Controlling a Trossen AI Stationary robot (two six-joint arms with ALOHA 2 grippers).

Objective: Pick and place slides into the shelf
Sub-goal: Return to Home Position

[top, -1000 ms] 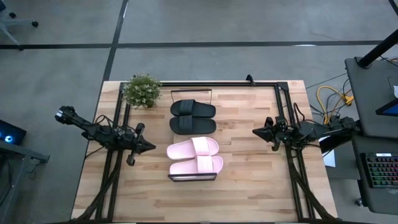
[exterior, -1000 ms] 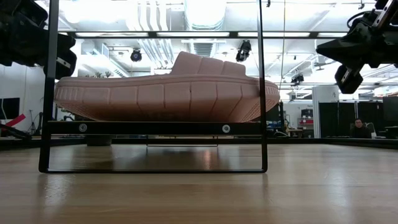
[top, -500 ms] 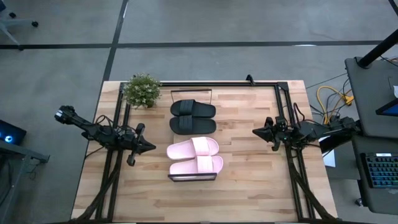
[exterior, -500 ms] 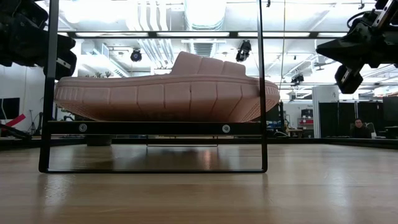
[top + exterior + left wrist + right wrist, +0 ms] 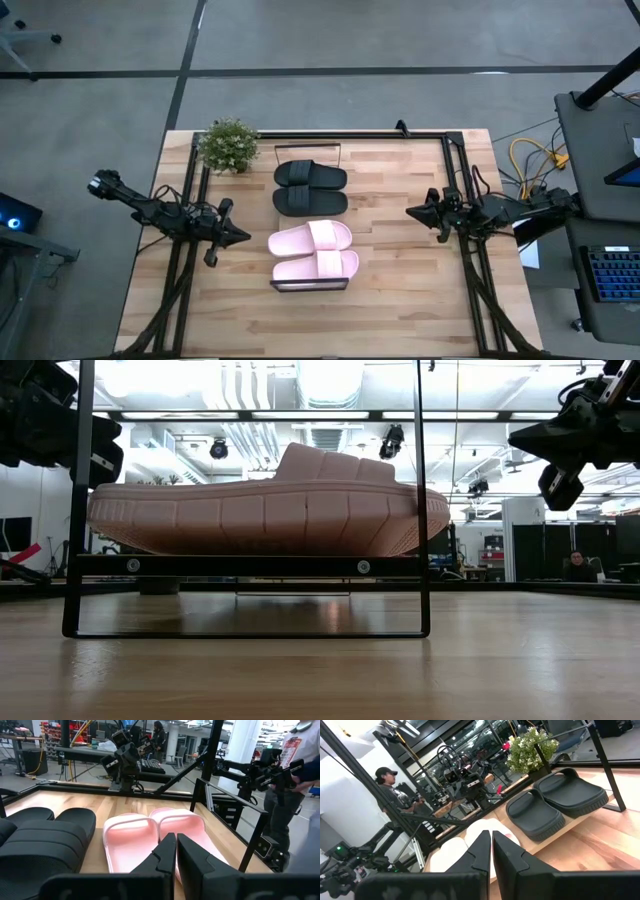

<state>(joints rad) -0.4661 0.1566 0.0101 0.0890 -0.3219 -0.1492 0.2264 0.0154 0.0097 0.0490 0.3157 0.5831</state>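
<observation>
Wide light-wood tabletop carries long narrow plank shelf with thin dark metal frame, centre. All four slides on shelf: matte black pair at far end, pale pink pair at near end. Left gripper and right gripper flank shelf, raised, fingers pressed together, empty. Likely risk: arm swinging home too low clips frame, jolts pink slide off.

Black slides were matt; pink slides smooth, sole edge ribbed. Shelf frame was dark metal; table, light wood.
</observation>
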